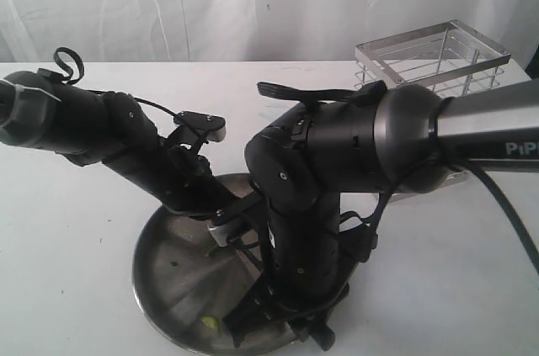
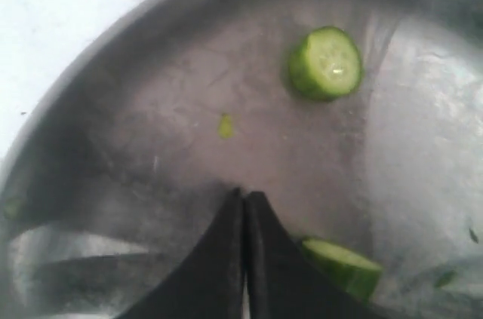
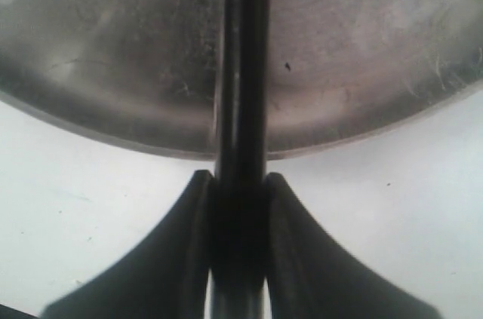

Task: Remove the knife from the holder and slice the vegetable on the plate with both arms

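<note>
The scratched silver plate [image 1: 168,276] lies at the table's front middle, with both arms reaching down over it. My left gripper [image 2: 245,195] is shut, fingers pressed together with nothing between them, low over the plate [image 2: 151,183]. A cut green vegetable piece [image 2: 345,262] lies right beside one finger. A round light-green slice [image 2: 324,62] lies farther off on the plate. My right gripper [image 3: 240,180] is shut on the black knife [image 3: 241,70] just outside the plate's rim [image 3: 113,119]. The knife runs out over the plate. The chrome wire holder [image 1: 434,57] stands at the back right.
A tiny green scrap [image 2: 225,125] lies on the plate, and another bit [image 1: 209,321] sits near its front rim. The bulky right arm [image 1: 337,162] hides the plate's right half in the exterior view. White tabletop [image 1: 67,230] surrounds the plate; a white curtain hangs behind.
</note>
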Tool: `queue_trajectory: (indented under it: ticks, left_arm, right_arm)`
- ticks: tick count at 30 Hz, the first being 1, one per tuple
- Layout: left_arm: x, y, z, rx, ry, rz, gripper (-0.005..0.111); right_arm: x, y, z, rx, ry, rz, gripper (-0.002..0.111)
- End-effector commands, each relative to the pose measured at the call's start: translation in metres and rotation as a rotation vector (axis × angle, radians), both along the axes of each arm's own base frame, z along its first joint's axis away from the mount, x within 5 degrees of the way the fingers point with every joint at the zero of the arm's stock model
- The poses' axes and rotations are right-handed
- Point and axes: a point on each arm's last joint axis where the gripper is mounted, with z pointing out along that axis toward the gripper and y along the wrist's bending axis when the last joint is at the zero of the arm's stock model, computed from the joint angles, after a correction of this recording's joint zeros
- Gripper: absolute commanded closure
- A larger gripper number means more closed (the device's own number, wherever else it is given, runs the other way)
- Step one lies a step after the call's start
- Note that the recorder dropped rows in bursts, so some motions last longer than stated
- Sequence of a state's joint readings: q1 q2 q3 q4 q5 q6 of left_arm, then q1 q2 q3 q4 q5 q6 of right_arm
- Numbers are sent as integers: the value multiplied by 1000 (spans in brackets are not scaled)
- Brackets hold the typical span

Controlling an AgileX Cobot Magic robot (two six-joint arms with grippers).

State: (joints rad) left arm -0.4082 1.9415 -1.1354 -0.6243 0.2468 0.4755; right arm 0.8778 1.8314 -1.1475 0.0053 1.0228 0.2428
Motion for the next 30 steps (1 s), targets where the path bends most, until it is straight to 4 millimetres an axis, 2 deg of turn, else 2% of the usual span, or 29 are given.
queue_trajectory:
  ticks: [1, 7, 12, 15, 23, 30]
  left_arm:
    - [-14, 6, -37, 57, 115, -16, 107]
    - [-16, 6, -51, 70, 157, -17, 107]
    - [-14, 5, -45, 59, 141, -18, 107]
    - [-12, 3, -31, 41, 116, -25, 107]
    - [-13, 4, 28, -23, -33, -26, 107]
    - [-22, 5, 45, -41, -24, -63, 107]
  right_arm:
    - [2, 2, 1, 28, -21, -9, 108]
    - [0, 0, -3, 29, -22, -10, 108]
    - [0, 0, -9, 37, -29, -10, 108]
    - [1, 1, -11, 32, -25, -10, 108]
    - [-3, 0, -11, 30, 15, 10, 108]
    - [-5, 3, -20, 36, 61, 18, 108]
